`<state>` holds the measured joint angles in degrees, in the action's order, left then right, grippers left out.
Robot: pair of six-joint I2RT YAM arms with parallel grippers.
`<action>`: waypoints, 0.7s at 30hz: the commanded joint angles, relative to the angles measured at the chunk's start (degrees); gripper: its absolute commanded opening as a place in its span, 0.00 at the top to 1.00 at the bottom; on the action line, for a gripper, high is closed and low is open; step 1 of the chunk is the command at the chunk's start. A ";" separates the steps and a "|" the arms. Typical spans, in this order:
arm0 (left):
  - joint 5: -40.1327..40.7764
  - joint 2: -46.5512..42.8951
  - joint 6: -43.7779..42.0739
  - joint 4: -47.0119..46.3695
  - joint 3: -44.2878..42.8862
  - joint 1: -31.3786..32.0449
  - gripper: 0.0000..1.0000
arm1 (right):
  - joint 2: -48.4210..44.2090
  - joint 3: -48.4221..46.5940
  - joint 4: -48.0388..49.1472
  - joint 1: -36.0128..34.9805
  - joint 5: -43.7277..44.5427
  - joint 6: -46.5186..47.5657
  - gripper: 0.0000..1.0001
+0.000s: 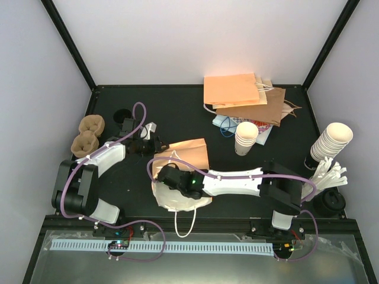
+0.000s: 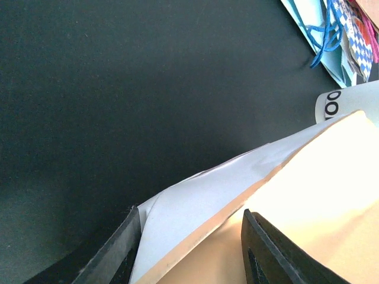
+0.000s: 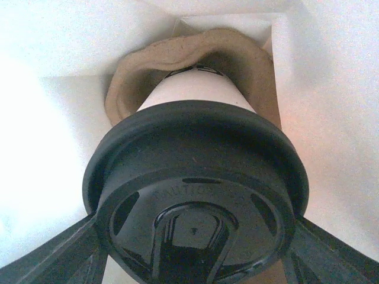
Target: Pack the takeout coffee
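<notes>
Packing station seen from above and from both wrists. The left claw (image 1: 148, 141) is part open around the raised, folded rim of a paper bag (image 1: 190, 157) lying near the middle of the black table (image 1: 177, 109); the rim passes loosely between its fingers (image 2: 118, 251). The right claw (image 1: 170, 177) reaches into the bag's mouth. Its fingers (image 3: 53, 254) press both sides of the black lid of the coffee cup (image 3: 195, 189), grasping it. The cup stands inside the bag, its white body seated in a brown pulp tray (image 3: 189, 47), with white bag walls all round. Spare trays (image 1: 89, 133) lie at the left edge, stacked cups (image 1: 246, 137) to the right, and more bags (image 1: 243, 94) at the back.
</notes>
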<state>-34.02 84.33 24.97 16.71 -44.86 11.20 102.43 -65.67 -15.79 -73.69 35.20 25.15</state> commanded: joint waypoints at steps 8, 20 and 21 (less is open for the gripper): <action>-12.77 0.17 5.99 6.16 2.93 3.30 0.49 | -0.74 -4.55 -7.72 1.63 -2.00 -0.72 0.10; -12.04 0.70 6.04 6.73 2.30 3.30 0.46 | -5.09 -3.14 -8.09 1.64 -2.64 -1.12 0.00; -12.03 0.76 6.01 6.86 2.12 3.30 0.45 | -5.84 -3.22 -8.48 1.65 -2.81 -1.28 0.00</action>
<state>-39.55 84.38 30.76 18.02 -43.44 12.49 99.42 -68.71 -25.06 -73.38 33.17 24.38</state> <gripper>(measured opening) 0.534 0.999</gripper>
